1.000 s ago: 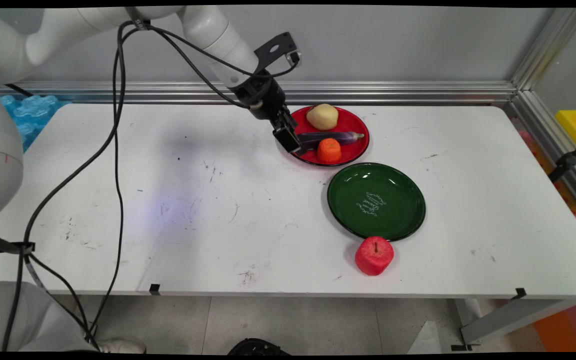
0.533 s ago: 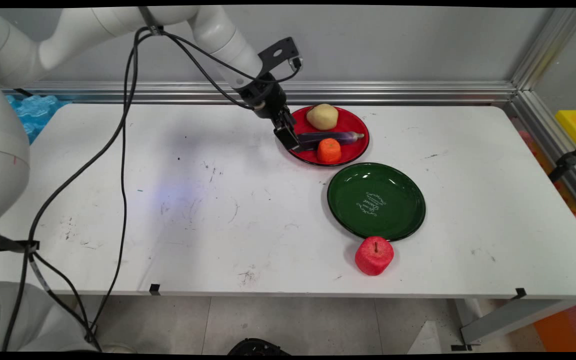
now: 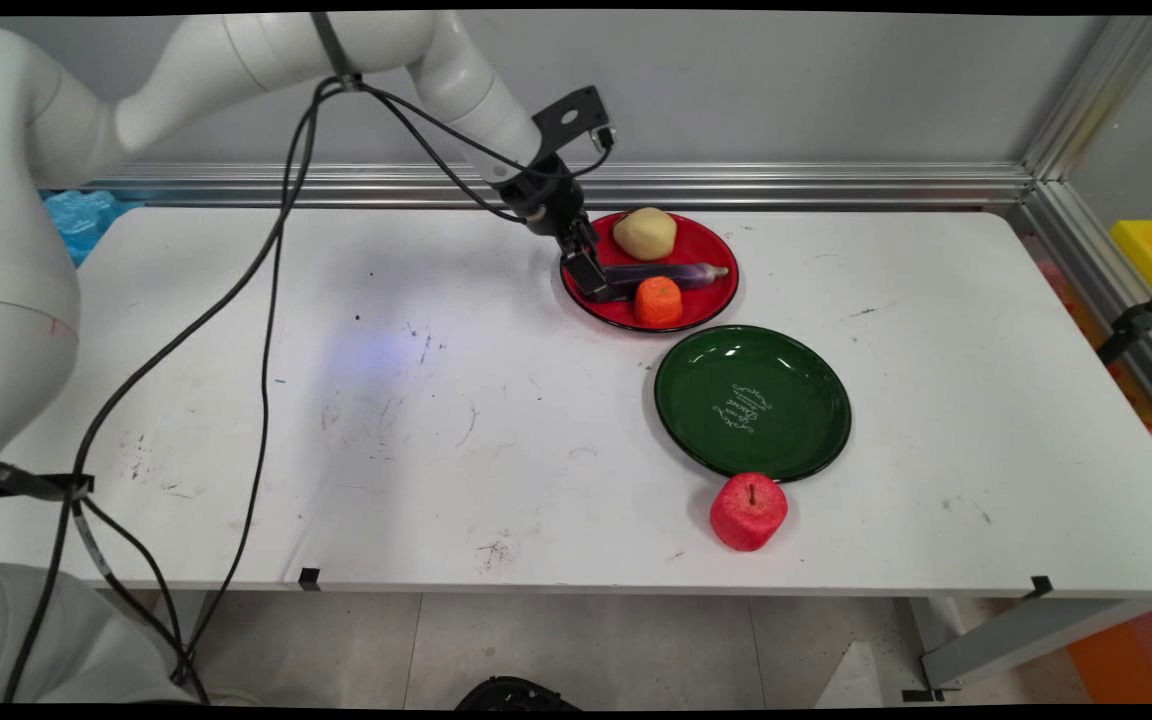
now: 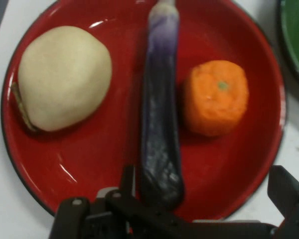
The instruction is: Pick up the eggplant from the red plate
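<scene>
A red plate [image 3: 706, 302] [image 4: 89, 169] stands at the back of the table and carries a pale potato [image 3: 645, 233] [image 4: 64, 77], a purple eggplant [image 3: 671, 274] [image 4: 160, 119] and an orange [image 3: 658, 301] [image 4: 217, 97]. My gripper [image 3: 597, 287] [image 4: 208, 194] is low over the plate's left rim, at the eggplant's thick end. In the hand view it is open: the eggplant's end lies just inside one finger [image 4: 127, 179], while the other finger [image 4: 288, 188] stands well off beyond the orange's side. Nothing is gripped.
A green plate [image 3: 752, 402] with white lettering sits in front of the red one, and its edge shows in the hand view [image 4: 295, 35]. A red apple [image 3: 748, 511] lies near the table's front edge. A metal rail [image 3: 796, 185] runs along the back.
The gripper has shifted a little to the right and back, from beside the plate's left rim to over it, closer to the eggplant's end. The food has not moved.
</scene>
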